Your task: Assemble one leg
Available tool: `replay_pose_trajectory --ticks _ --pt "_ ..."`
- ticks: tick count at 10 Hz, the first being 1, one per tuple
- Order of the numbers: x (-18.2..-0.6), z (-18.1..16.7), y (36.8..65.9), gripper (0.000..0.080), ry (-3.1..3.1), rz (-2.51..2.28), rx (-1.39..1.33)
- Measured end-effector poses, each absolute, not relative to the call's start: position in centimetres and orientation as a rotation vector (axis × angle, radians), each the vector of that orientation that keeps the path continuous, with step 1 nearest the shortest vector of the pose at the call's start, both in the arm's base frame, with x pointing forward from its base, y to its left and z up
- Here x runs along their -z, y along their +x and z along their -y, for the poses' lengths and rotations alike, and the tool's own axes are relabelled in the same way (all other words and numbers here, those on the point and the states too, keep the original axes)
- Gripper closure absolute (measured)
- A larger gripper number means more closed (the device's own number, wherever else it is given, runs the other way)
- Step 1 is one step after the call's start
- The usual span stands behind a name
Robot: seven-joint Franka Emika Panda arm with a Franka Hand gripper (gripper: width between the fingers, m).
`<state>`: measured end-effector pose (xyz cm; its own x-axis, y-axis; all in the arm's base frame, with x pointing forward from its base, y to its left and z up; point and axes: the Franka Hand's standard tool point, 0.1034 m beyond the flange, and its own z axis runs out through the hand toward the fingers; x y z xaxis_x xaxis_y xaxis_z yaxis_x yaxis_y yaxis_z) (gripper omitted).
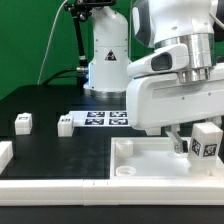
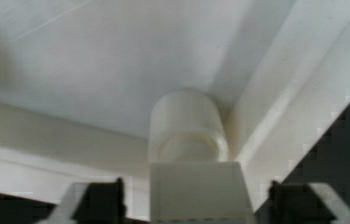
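A leg [image 1: 206,140], a small white block with a black-and-white tag, stands upright over the right part of the large white tray-like part [image 1: 140,165]. My gripper [image 1: 198,146] is around it. In the wrist view the leg [image 2: 197,170] runs between my two dark fingers [image 2: 101,200], with a narrow gap showing on each side, so the jaws stand open around it. The rounded post beyond it is the tray part's own socket, at the inner corner [image 2: 270,90]. I cannot tell whether the leg sits in a socket. Two more legs [image 1: 22,122] [image 1: 66,125] lie on the black table at the exterior view's left.
The marker board [image 1: 107,118] lies flat behind the tray part. A white part [image 1: 4,153] shows at the exterior view's left edge. A white strip [image 1: 60,190] runs along the front. The robot base [image 1: 105,55] stands at the back.
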<state>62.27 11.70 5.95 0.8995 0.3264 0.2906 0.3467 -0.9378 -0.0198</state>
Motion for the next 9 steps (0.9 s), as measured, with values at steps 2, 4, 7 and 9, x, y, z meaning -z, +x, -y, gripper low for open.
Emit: replay_pose_trajectory --ticks 2,4,7,9 --pt "-6.0 -11.7 62.3 0.0174 -2.992 0.531 0.439" --pt "-6.0 -11.7 62.3 0.0156 -2.992 0.531 0.439" --pt "-6.0 -11.7 62.3 0.0151 -2.992 0.532 0.438" --pt "-7.4 -11.7 62.3 0.0150 -2.993 0.538 0.439"
